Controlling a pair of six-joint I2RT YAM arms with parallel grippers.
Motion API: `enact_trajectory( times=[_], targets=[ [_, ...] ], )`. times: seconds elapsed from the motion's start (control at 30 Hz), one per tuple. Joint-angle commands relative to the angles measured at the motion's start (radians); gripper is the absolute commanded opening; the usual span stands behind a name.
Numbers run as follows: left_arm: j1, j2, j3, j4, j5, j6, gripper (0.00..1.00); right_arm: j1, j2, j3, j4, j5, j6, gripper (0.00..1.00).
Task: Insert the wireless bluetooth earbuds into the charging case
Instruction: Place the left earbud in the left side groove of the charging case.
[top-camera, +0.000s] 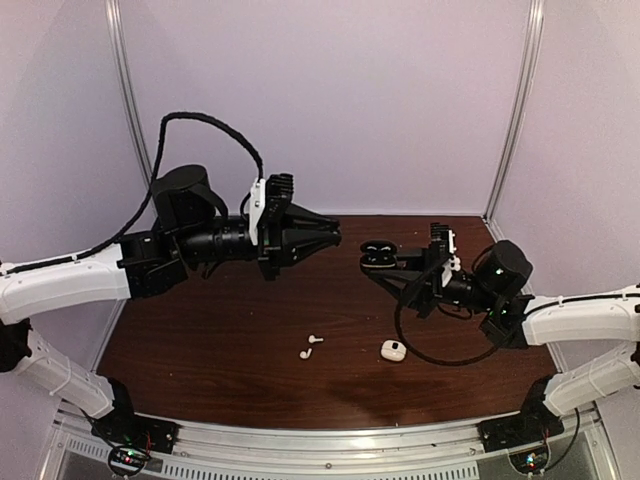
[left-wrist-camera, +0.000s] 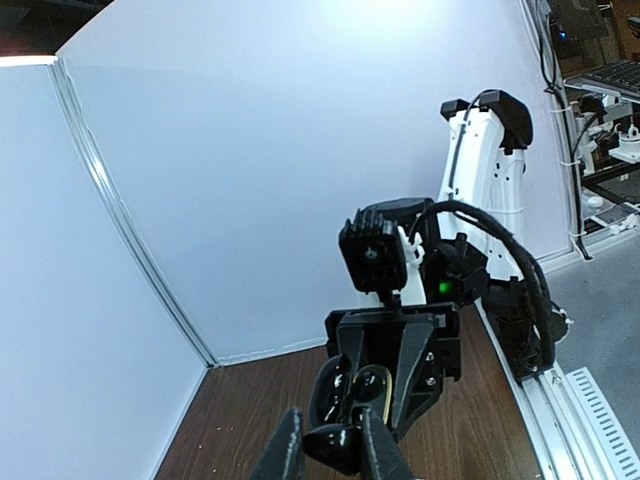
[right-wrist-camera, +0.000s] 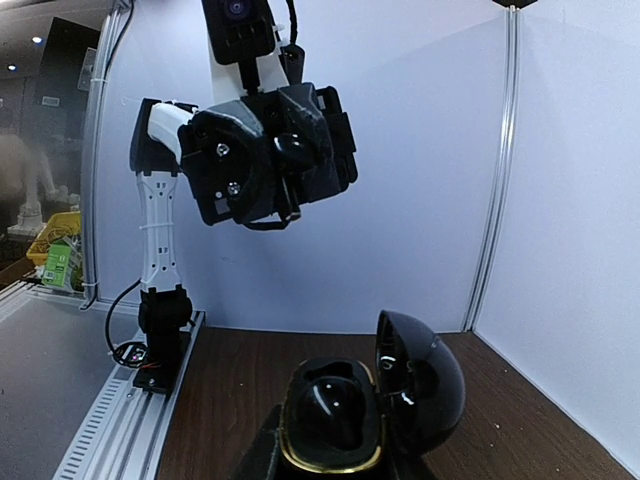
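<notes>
Dark wood table boxed in by pale walls, both arms hanging in mid-air over it. The right gripper is clamping the black charging case low between its fingers, lid swung open and wells facing the left gripper. That one is sitting just ahead of the case, apart from it. It looks to be pinching a small glossy black earbud at its fingertips, with the case mouth straight beyond. Can't tell if the wells are holding the other black bud; they're too dark and shiny. Two white earbuds are lying loose on the table, below and nearward of both grippers. A white case is lying near them on the right gripper's side. My read: early-to-mid. The black bud is lining up but isn't seated yet, and the white pair is untouched.
</notes>
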Motion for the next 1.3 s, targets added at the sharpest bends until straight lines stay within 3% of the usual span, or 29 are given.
enact_trajectory(
  times=[0.0, 0.73, 1.27],
  targets=[
    [-0.019, 0.023, 0.004, 0.073, 0.016, 0.012, 0.06, 0.018, 0.017, 0.043, 0.007, -0.006, 0.020, 0.00],
    [-0.028, 0.141, 0.144, -0.154, 0.103, 0.081, 0.07, 0.037, 0.033, 0.074, -0.055, -0.059, 0.002, 0.00],
    [-0.028, 0.170, 0.187, -0.320, 0.034, 0.163, 0.07, 0.042, 0.031, 0.073, -0.057, -0.095, -0.002, 0.00]
  ],
)
